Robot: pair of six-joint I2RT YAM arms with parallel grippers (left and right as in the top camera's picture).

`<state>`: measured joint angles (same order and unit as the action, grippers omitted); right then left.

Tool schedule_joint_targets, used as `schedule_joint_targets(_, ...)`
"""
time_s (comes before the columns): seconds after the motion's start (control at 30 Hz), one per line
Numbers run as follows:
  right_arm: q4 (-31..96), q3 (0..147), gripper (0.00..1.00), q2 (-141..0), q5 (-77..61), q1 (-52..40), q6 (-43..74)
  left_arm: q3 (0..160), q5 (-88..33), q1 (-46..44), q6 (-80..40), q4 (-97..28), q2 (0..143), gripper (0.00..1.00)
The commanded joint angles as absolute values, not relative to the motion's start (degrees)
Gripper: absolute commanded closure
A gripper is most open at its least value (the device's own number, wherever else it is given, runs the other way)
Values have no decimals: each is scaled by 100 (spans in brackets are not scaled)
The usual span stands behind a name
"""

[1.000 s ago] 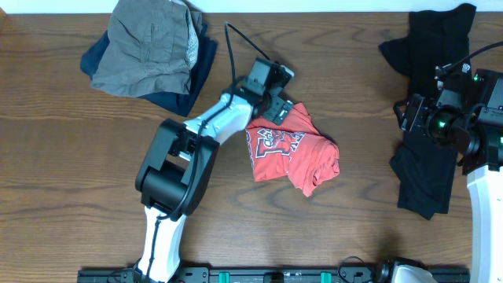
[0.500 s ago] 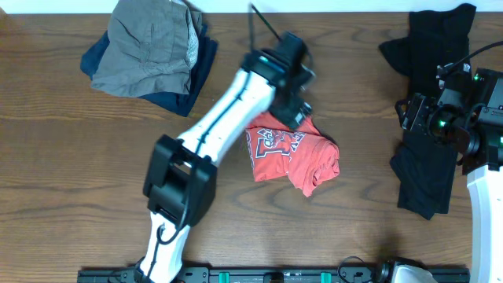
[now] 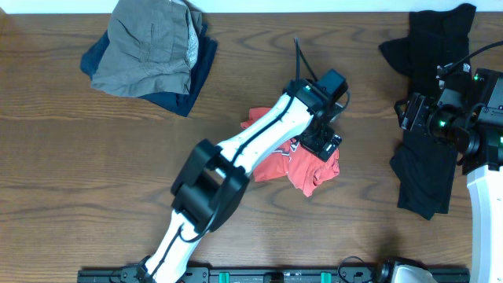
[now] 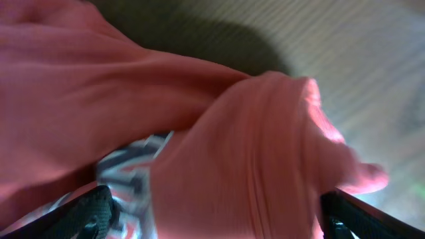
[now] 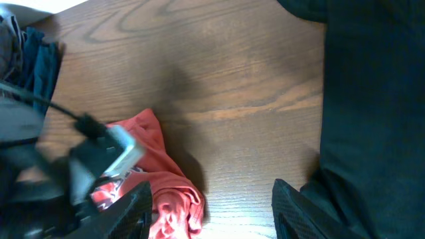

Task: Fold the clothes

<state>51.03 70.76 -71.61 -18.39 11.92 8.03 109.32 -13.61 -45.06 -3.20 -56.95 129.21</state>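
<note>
The coral-red T-shirt (image 3: 297, 163) with white chest print lies crumpled mid-table. It fills the left wrist view (image 4: 199, 133) and shows in the right wrist view (image 5: 174, 192). My left gripper (image 3: 322, 143) hangs over the shirt's right part, fingers spread wide with the fabric between them (image 4: 212, 212). A black shirt (image 3: 428, 110) lies at the right, also in the right wrist view (image 5: 372, 99). My right gripper (image 3: 424, 116) hovers above the black shirt's left edge, open and empty (image 5: 211, 212). A grey-khaki piece (image 3: 145, 47) lies on a navy piece (image 3: 200, 67) at the back left.
The brown wooden table (image 3: 94, 173) runs to a white back edge. The left arm (image 3: 236, 157) stretches diagonally across the middle. A dark rail (image 3: 275, 275) lines the front edge.
My left arm has swung right, from the shirt's upper left to its right part. It now covers part of the print. The right arm has stayed still.
</note>
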Motion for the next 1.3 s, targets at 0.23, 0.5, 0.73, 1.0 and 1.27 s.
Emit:
schedule_joint_targets(0.23,5103,7085,43,-7170,-1820,1247,718,10923,-1514,-4556,-652,-5483,14070,2)
schedule_joint_targets(0.5,5100,7085,42,-7170,-1793,1247,718,10925,78,-4219,-650,-5607,14199,11)
schedule_joint_targets(0.73,5100,7085,42,-7179,-1704,1247,718,10923,436,-3907,209,-5308,14210,63)
schedule_joint_targets(1.0,5098,7083,42,-7181,-1643,1247,718,10962,438,-3841,934,-5240,14186,94)
schedule_joint_targets(1.27,5072,7083,42,-7181,-1625,1247,718,11249,869,-3494,1142,-5920,13463,94)
